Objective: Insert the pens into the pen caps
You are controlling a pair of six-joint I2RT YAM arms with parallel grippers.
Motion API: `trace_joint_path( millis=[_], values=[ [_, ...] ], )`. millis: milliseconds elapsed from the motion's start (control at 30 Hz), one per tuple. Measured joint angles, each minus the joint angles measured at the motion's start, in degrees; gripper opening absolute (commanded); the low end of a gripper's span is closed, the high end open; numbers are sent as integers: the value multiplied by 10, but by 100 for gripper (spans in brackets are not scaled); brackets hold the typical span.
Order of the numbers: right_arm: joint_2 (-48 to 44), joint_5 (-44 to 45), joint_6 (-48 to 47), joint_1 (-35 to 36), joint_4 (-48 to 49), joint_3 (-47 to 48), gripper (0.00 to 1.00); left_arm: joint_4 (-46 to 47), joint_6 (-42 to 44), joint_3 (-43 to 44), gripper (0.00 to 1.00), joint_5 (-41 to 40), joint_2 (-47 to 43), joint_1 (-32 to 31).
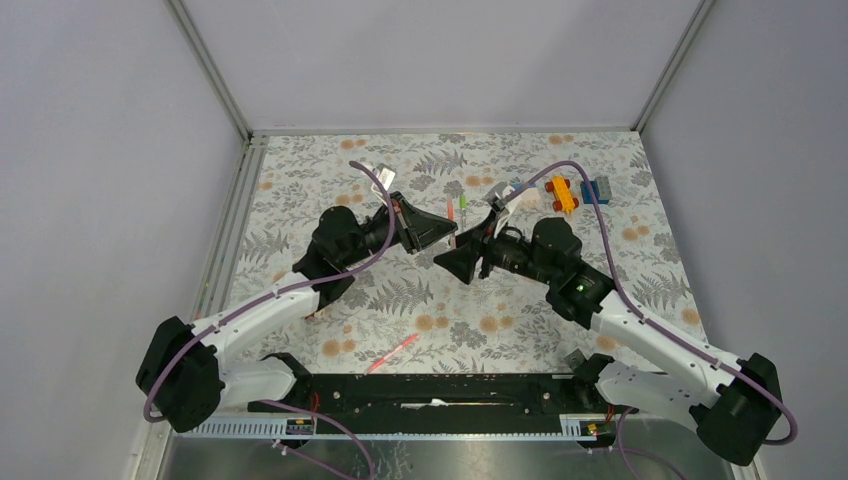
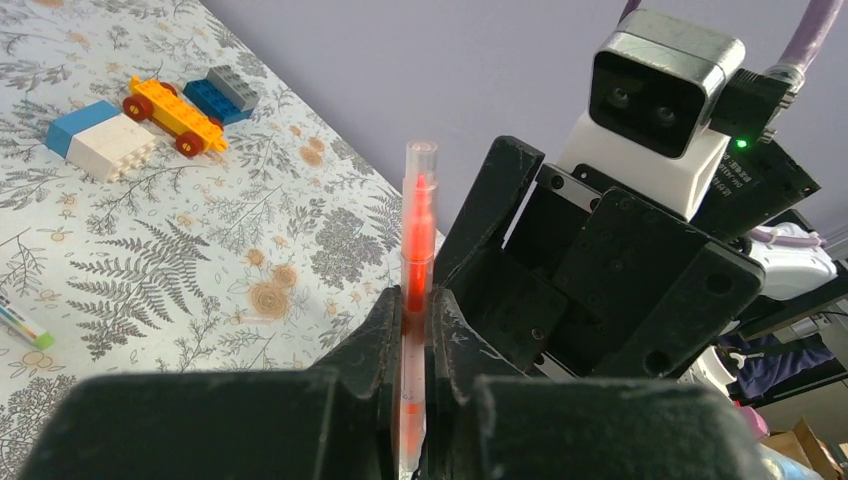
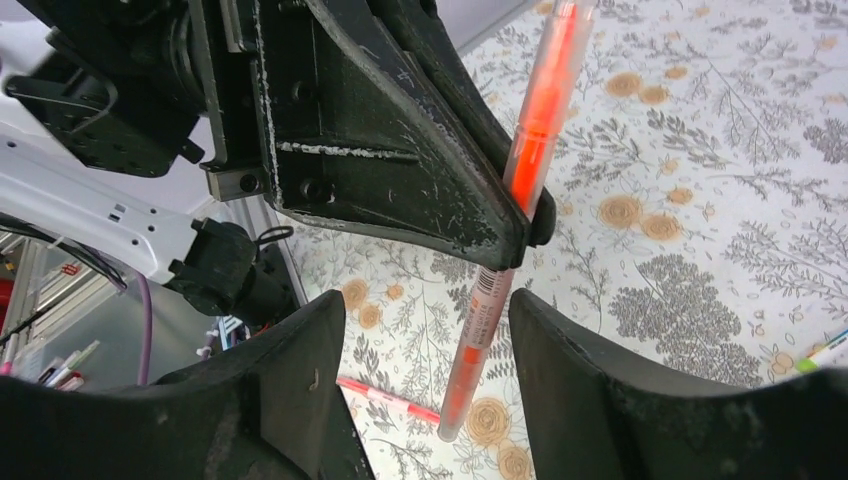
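Pen (image 3: 535,130) top cut off at right wrist view's upper edge

I'm looking at a robotics lab: grey panels (image 1: 100,150) and aluminium framing (image 1: 209,70) are boxing in a floral-clothed table (image 1: 290,172).

A clear-capped orange-red pen (image 2: 416,260) stands upright, held aloft; a pink pen (image 1: 392,353) lies flat.

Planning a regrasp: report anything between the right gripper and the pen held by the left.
Nothing visible. The pen hangs between the jaws of the open right gripper, clamped higher up by the left gripper.
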Motion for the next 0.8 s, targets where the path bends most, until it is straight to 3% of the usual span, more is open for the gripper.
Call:
trace_joint_path(
  millis=[233, 467, 633, 733, 800],
  values=[
    [-14, 2, 11, 0, 41, -15, 47, 0, 0, 0, 0, -2, -19, 0],
    [-13, 16, 22, 0, 56, -20, 33, 3, -1, -6, 0, -3, -27, 0],
    [-6, 31, 28, 0, 59, -20, 17, 5, -3, -10, 0, -3, -30, 0],
    [-1, 39, 35, 0, 59, -20, 2, 14, -3, -17, 0, -7, -31, 0],
    [1, 39, 38, 0, 59, -20, 0, 15, -3, -21, 1, -10, -33, 0]
  ],
)
